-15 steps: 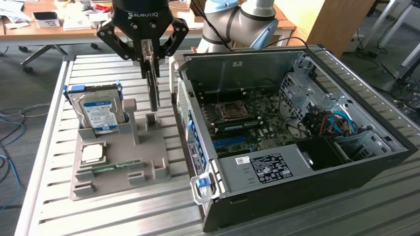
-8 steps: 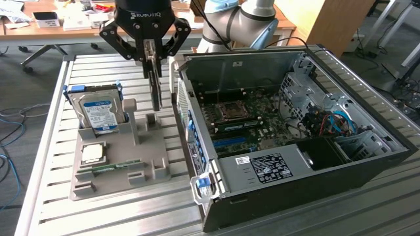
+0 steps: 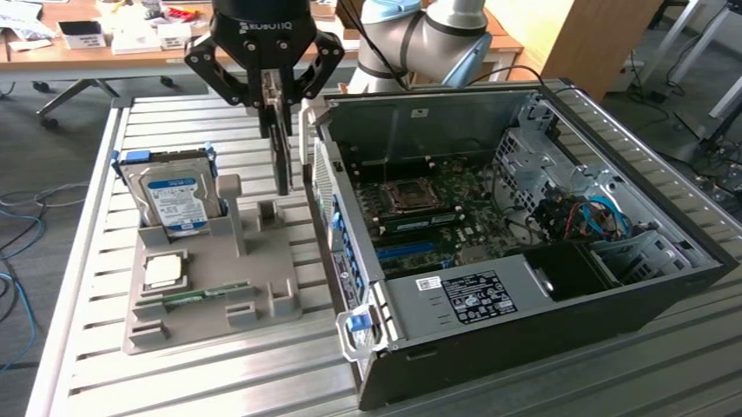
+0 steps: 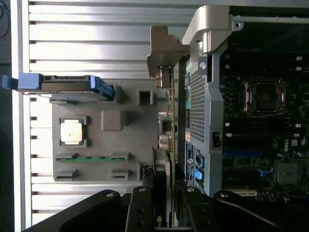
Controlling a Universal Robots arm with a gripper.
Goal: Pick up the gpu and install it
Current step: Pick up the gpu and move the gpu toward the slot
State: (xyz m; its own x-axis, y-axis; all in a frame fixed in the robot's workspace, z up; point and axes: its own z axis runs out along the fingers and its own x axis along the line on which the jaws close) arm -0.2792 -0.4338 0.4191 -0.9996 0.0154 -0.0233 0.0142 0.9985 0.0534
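- The pincer (image 3: 278, 102) is clamped tight on the gpu (image 3: 281, 161), which hangs edge-down.
- The gpu sits over the grey holder tray (image 3: 221, 287), just beside the open computer case (image 3: 522, 261), around the middle of the table (image 3: 232, 382).

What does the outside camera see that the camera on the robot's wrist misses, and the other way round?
Exterior view: the grey arm, desks behind it, and the labelled power supply in the computer. Wrist view: the silver bracket on the graphics card, seen edge-on. Both: the fingers clamped on the graphics card, the blue-framed hard drive, the grey holder and the processor socket.
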